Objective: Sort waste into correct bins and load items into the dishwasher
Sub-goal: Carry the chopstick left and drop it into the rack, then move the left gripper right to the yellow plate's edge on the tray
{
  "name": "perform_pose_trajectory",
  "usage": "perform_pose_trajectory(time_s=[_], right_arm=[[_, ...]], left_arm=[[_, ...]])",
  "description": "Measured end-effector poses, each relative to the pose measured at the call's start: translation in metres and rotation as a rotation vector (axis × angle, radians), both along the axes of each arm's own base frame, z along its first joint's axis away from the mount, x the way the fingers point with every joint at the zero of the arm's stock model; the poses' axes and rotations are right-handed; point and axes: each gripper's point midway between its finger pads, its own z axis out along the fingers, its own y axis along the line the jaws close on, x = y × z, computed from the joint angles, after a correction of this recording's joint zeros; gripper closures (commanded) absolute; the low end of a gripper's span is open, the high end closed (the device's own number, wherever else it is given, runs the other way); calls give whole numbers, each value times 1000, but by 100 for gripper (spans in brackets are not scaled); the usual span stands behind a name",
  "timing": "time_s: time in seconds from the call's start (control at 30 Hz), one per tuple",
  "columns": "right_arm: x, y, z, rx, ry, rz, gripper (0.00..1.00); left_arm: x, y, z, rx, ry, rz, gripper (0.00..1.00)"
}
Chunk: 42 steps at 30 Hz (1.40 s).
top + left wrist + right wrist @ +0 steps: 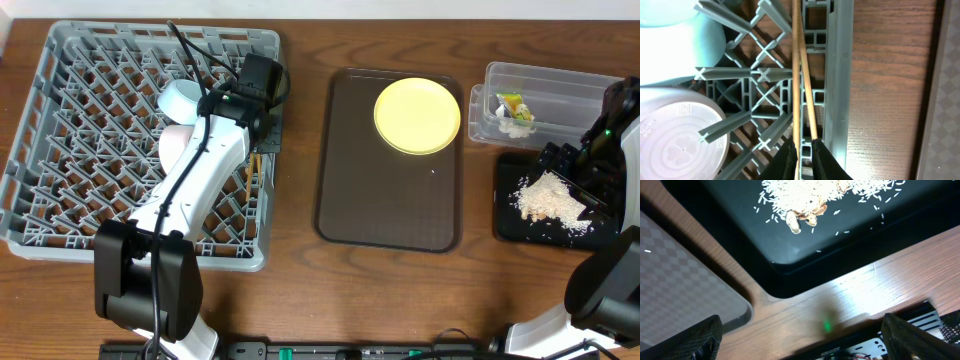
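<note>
Two wooden chopsticks [799, 75] lie along the right inner wall of the grey dishwasher rack [837, 75]. My left gripper [804, 155] is at their near ends, its fingers slightly open; one stick runs between them and the other ends at the right fingertip. Beside them in the rack are a light blue bowl [675, 40] and an upturned white bowl [675, 140]. In the overhead view the left gripper [262, 138] is at the rack's [90, 130] right edge. The yellow plate [417, 115] sits on the brown tray. My right gripper [805, 345] is wide open and empty, near the black tray [740, 235] of rice crumbs [810, 195].
The brown serving tray [390, 200] lies between the rack and the bins. The clear tub [545, 100] at the back right holds a yellow-green wrapper [512, 103] and white paper [515, 125]. The black tray [510, 225] lies in front of it, under the right arm.
</note>
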Motion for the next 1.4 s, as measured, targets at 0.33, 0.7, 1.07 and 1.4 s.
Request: perform_pose_trajectory(time_s=[0.33, 0.7, 1.07, 1.4], right_arm=[[0, 0, 0, 0, 0, 0, 1], [0, 0, 0, 0, 0, 0, 1], [0, 0, 0, 0, 0, 0, 1], [0, 0, 0, 0, 0, 0, 1]], left_arm=[[0, -1, 0, 4, 0, -6, 83], [8, -44, 12, -25, -89, -98, 94], [23, -137, 32, -156, -270, -274, 92], [28, -151, -43, -156, -140, -296, 92]])
